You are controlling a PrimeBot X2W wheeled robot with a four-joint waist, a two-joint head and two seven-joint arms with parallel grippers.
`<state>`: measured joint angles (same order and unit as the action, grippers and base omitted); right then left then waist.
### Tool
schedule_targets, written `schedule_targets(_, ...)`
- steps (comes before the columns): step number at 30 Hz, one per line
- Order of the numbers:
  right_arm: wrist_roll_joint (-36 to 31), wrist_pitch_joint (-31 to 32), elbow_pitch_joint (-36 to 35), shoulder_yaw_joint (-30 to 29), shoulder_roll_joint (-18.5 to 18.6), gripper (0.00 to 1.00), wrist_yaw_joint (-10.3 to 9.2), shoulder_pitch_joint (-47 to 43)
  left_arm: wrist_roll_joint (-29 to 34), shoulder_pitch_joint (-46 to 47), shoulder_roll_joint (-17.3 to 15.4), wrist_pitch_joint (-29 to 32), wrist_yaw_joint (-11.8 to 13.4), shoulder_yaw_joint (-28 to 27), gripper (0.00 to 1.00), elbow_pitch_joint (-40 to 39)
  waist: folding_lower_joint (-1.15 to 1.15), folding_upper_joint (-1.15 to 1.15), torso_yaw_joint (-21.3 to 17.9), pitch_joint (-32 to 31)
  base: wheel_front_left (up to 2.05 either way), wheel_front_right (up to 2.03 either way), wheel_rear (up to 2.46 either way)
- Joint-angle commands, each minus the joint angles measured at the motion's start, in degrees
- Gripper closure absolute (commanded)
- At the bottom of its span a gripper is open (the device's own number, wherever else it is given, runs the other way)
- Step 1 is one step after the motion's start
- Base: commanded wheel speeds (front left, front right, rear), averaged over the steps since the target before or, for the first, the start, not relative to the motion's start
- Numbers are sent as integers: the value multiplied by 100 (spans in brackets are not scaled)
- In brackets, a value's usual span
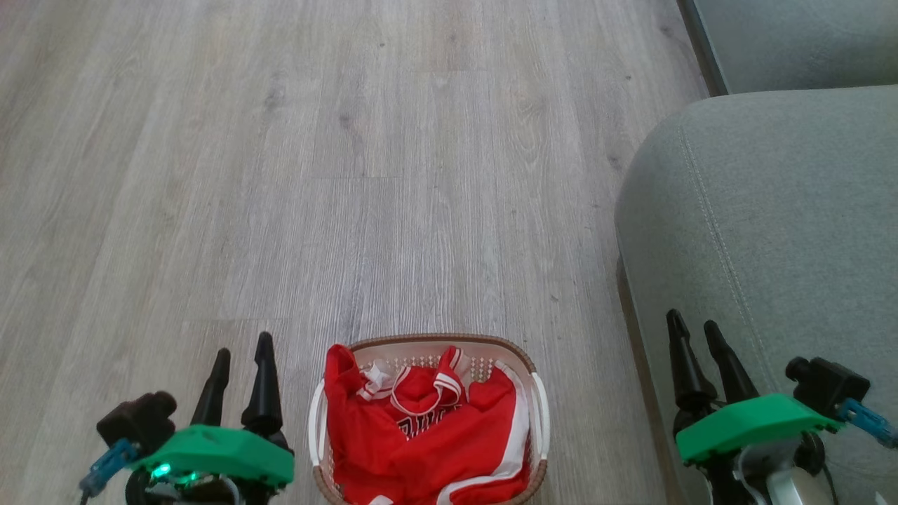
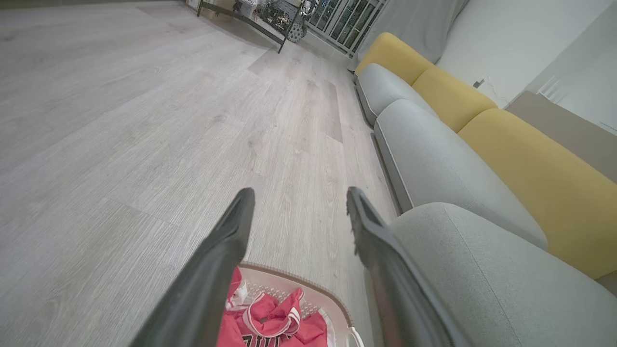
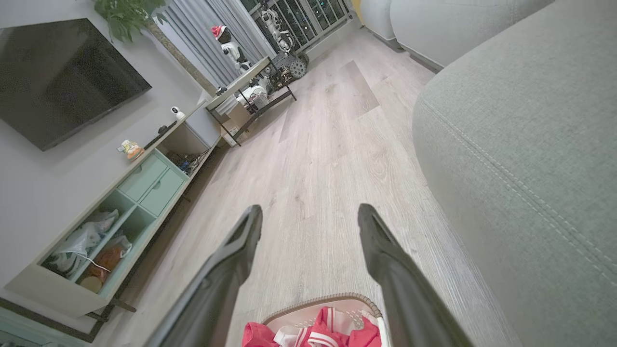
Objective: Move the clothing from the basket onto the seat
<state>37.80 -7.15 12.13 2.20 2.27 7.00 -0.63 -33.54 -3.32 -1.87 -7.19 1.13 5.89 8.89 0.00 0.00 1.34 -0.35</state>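
Down in the basket (image 1: 421, 340) beside the seat (image 1: 772, 224): red clothing (image 1: 421, 449); looks soft, light, floppy. Best pinched at the bunched folds by the far rim. Left gripper (image 1: 243, 345), right gripper (image 1: 692, 319): spread wide, empty.

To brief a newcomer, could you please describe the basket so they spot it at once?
Start at the grey-green seat on the right; on the wood floor just left of it stands the basket. It is oval, cream-white with a brown rim, heaped with red clothing.
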Motion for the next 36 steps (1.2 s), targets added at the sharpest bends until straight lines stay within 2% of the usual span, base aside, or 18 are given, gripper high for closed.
schedule_targets(1,-214,-87,-254,126,50,0,32,198,217,143,-72,-91,47,-71,0,-268,0,0,2,0,0,0,0)
schedule_targets(27,-2032,-528,-472,312,57,0,42,216,1872,30,-90,-527,348,148,0,-362,0,0,32,15,0,0,0)
schedule_targets(36,-2587,-664,-528,382,59,0,46,204,2356,-12,-95,-661,381,208,0,-271,0,0,48,-3,0,0,0)
